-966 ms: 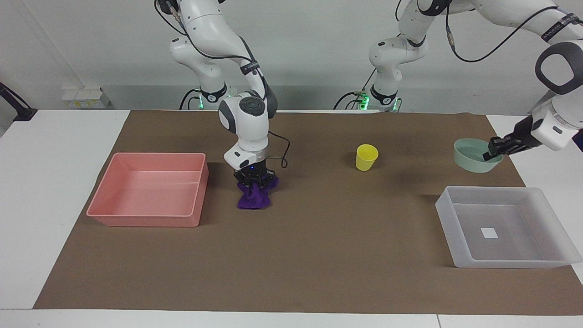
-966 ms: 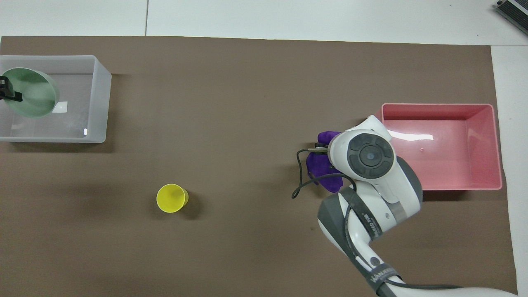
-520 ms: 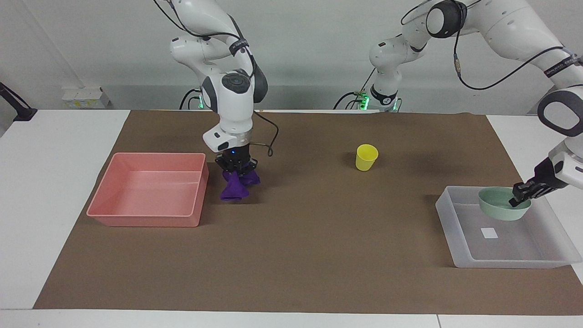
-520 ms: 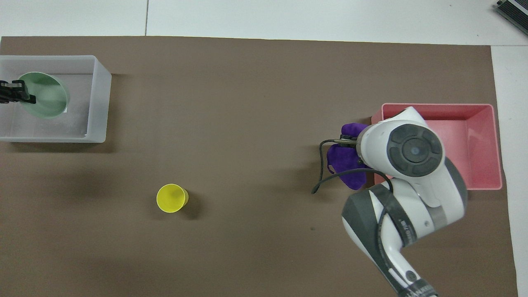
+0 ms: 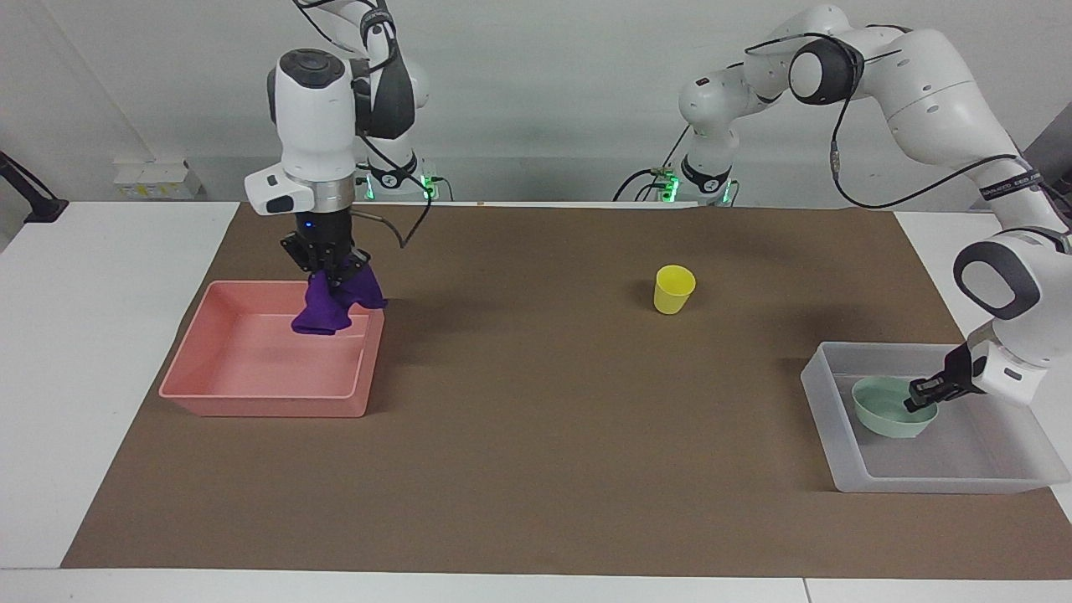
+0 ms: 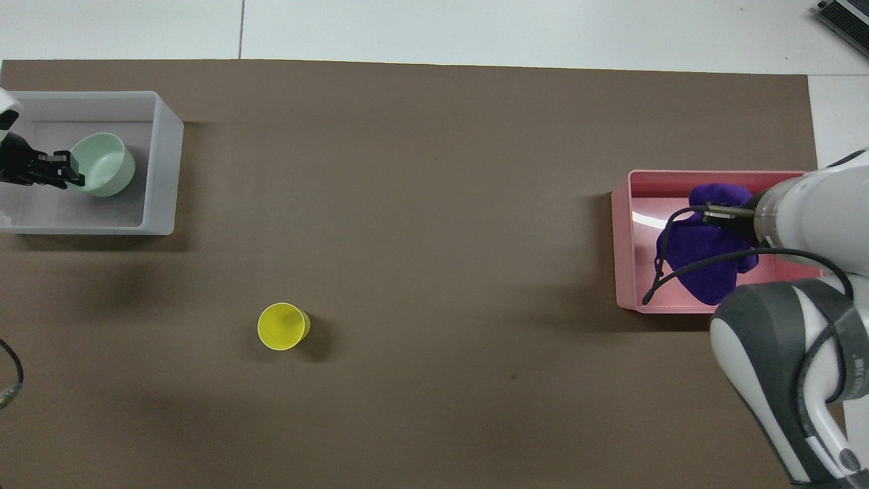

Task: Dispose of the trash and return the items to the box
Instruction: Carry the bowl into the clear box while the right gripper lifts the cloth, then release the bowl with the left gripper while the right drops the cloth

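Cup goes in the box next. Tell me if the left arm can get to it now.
Probably not yet: the left claw is just letting go of the bowl inside the box. The cup itself stands unblocked.

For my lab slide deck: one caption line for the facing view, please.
Right gripper holds purple rag over pink tray; left gripper sets green bowl in clear box; yellow cup waits.

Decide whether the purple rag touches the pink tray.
Apart. The facing view shows the rag hanging from the right gripper above the pink tray, its lower edge clear of the floor.
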